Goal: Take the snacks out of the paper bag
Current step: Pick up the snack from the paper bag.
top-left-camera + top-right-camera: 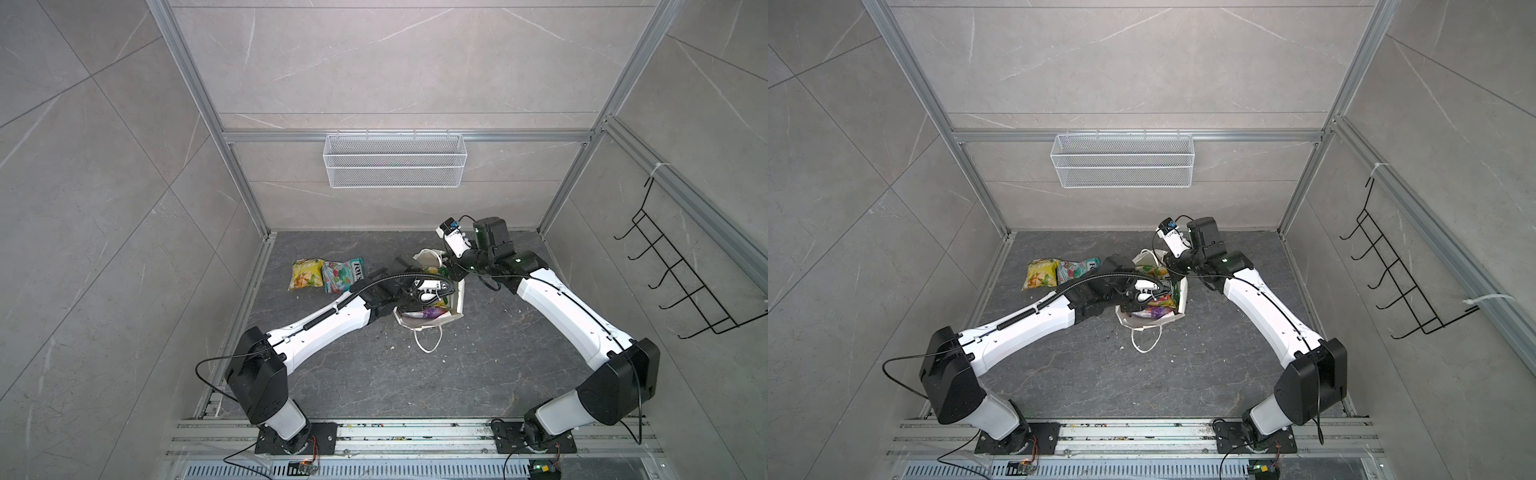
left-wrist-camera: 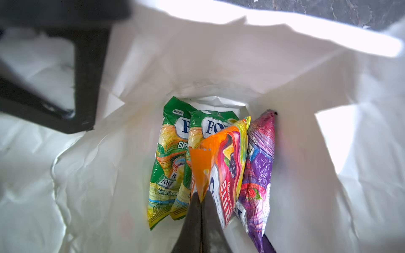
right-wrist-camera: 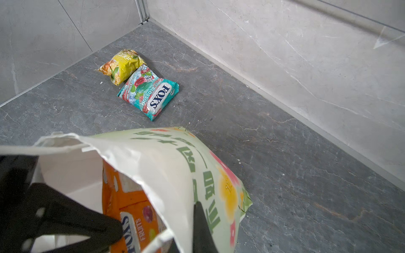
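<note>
Pinching the orange packet point(image 2: 221, 157) by its corner with the left jaws, inside the paper bag point(image 1: 456, 300) at mid-frame; clamping the bag's rim with the right jaws. Best to lift straight up, slowly, rim held firm, clear of the purple packet point(image 2: 260, 157) and green packets point(image 2: 173, 157).

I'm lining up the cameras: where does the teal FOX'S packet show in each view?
In a top view: teal packet on the floor, left of the paper bag.
In a top view: same spot.
Left wrist: not in it.
Right wrist: on the floor, beyond the paper bag.
Shared landmark: yellow packet lying against it.
</note>
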`<action>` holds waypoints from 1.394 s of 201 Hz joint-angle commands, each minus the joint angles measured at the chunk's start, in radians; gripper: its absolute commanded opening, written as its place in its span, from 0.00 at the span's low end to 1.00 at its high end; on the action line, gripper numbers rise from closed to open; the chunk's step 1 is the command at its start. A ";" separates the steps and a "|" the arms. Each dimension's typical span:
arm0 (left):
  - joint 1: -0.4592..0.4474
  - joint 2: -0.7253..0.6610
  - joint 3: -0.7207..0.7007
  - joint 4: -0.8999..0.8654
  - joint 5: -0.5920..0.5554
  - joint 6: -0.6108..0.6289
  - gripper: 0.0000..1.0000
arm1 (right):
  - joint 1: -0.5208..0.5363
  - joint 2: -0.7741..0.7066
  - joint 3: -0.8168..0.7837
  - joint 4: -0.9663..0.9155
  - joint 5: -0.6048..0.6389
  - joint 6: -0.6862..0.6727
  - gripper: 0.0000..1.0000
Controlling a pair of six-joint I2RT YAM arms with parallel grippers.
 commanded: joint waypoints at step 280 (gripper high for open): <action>-0.076 -0.448 -0.015 0.210 -0.101 -0.245 0.00 | -0.042 -0.032 0.012 0.090 0.191 0.099 0.00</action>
